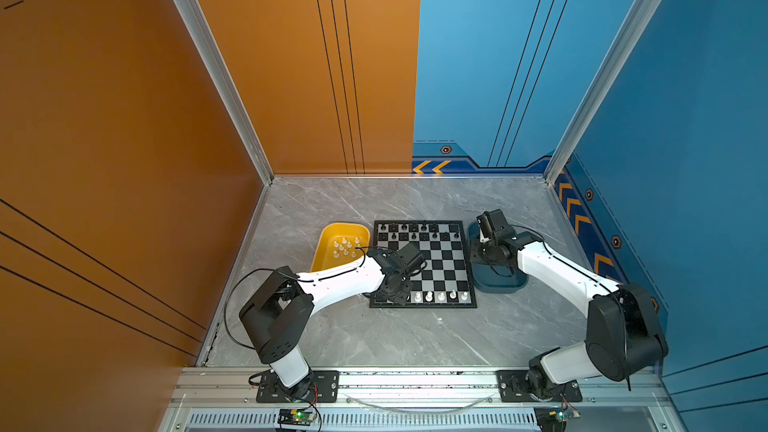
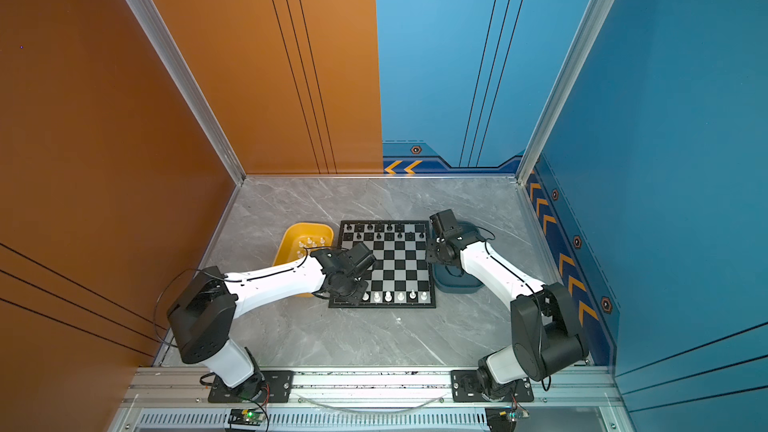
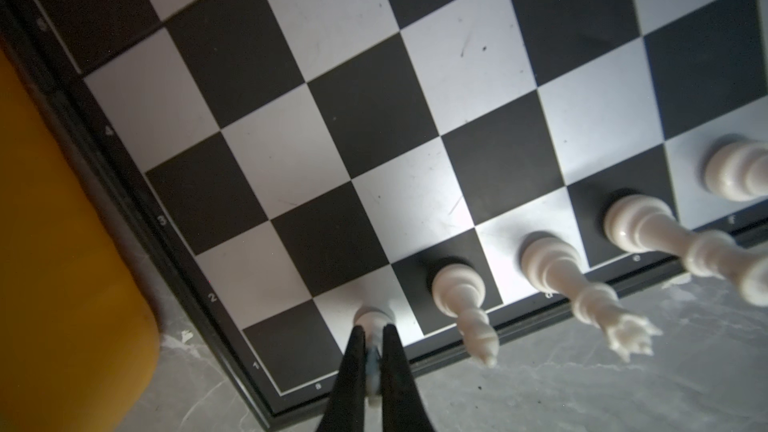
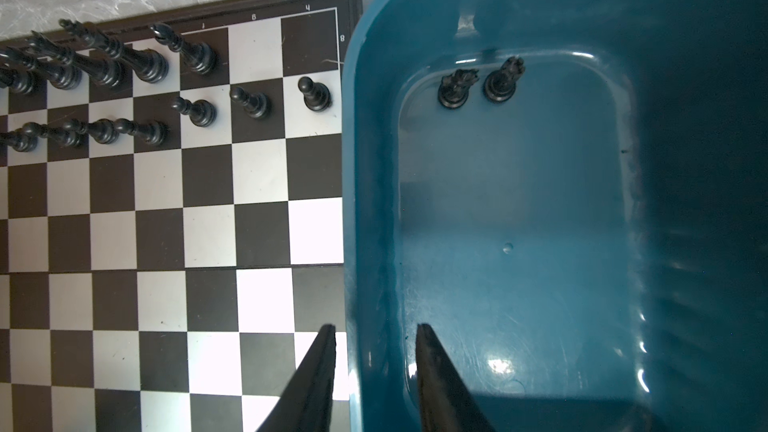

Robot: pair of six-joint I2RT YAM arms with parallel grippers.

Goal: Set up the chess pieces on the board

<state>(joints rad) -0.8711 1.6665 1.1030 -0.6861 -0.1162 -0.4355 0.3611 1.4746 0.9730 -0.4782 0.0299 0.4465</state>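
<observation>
Small white plastic chessman (image 3: pixel 373 318): upright, pinched between left fingers (image 3: pixel 353 361), base at black-and-silver chessboard (image 3: pixel 374 118) near-row square; right fingers (image 4: pixel 320 367) spread, empty.

The board (image 1: pixel 440 259) lies on the table (image 1: pixel 374 338) between 2 trays. The left tray (image 1: pixel 322 251), just beside the board's left edge, holds a cluster of pieces (image 1: pixel 344 246). The right tray (image 1: pixel 494 284) is just beside the right edge; 2 pieces (image 4: pixel 455 87) stand at its far end. The 2 far rows carry the far pieces (image 1: pixel 413 231); the near row carries the near pieces (image 1: pixel 440 296). The left gripper (image 3: pixel 374 329) is at the leftmost near piece (image 3: pixel 373 317), on the 2nd square from the corner. The right gripper (image 4: pixel 376 328) straddles the right tray's left wall.
</observation>
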